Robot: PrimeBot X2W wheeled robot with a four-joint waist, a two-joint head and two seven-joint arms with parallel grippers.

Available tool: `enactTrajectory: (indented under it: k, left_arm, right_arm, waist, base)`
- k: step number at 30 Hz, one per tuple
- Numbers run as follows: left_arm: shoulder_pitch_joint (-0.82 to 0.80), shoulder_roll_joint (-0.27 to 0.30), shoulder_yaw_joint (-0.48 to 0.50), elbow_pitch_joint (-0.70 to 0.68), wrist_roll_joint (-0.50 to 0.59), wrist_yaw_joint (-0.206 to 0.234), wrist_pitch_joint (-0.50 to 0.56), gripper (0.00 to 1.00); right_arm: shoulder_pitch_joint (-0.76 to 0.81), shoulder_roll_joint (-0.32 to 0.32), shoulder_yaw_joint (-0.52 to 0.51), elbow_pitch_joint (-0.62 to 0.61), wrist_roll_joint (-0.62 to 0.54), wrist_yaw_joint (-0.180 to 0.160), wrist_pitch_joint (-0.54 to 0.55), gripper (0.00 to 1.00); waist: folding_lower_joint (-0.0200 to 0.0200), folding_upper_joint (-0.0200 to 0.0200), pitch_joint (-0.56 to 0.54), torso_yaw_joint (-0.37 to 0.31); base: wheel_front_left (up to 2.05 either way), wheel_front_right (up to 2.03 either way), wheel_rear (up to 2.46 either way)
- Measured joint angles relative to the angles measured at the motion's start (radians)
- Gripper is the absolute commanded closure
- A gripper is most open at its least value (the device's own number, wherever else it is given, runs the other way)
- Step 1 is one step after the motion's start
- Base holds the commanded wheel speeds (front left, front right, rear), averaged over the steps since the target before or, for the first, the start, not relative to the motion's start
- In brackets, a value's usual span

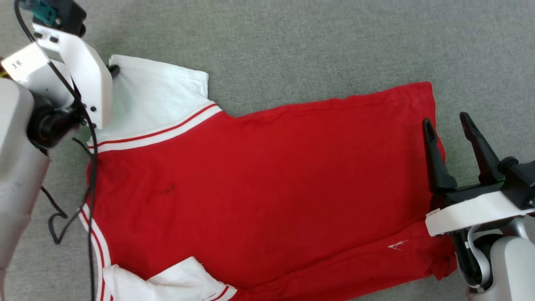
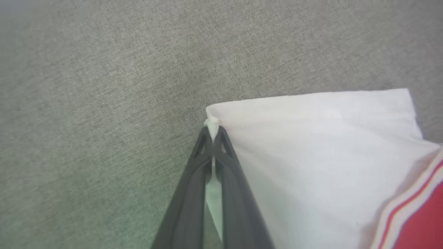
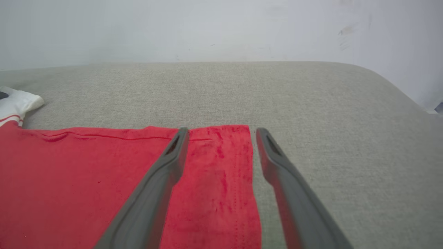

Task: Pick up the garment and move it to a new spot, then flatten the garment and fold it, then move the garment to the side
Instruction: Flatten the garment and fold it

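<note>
Pinched tight between the two dark fingers of the left gripper (image 2: 214,133): the outer corner of a white sleeve (image 2: 311,155), with a sliver of cloth showing in the slit between the closed jaws. Just past that grip, to the right in the wrist view, striped red-and-white trim (image 2: 405,207) and the red body of the garment (image 1: 267,179), spread flat with a plain red side up across a grey fabric surface (image 1: 313,42). At the opposite hem, the right gripper (image 1: 445,118), spread wide and holding nothing, one finger above red cloth, the other just outside the hem edge above bare grey weave; touching or hovering, impossible to tell. Well apart from both grippers, near the bottom of the head view, a second white sleeve (image 1: 179,276), partly folded over. Straight ahead of the right gripper, beyond the surface's far edge, a pale wall (image 3: 207,27).
</note>
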Motion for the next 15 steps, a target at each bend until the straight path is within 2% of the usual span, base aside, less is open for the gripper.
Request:
enactTrajectory:
  k: [7, 11, 15]
  left_arm:
    - [0.053, -0.018, 0.024, -0.001, -0.019, 0.006, -0.119, 1.0]
    - [0.098, -0.041, 0.049, -0.052, -0.049, 0.006, -0.198, 1.0]
    - [0.164, -0.029, 0.054, -0.132, -0.057, 0.008, -0.233, 1.0]
  right_arm:
    - [0.004, -0.023, -0.016, 0.015, -0.006, 0.0, 0.049, 0.0]
    - [0.015, -0.062, -0.032, 0.023, -0.004, 0.0, 0.136, 0.0]
    - [0.016, -0.116, -0.06, 0.026, -0.002, 0.0, 0.263, 0.0]
  waist:
    - [0.0, 0.0, -0.082, 0.033]
    - [0.0, 0.0, -0.14, 0.06]
    - [-0.0001, 0.0, -0.188, 0.095]
  base:
    - [0.0, 0.0, 0.0]
    - [0.0, 0.0, 0.0]
    - [0.0, 0.0, 0.0]
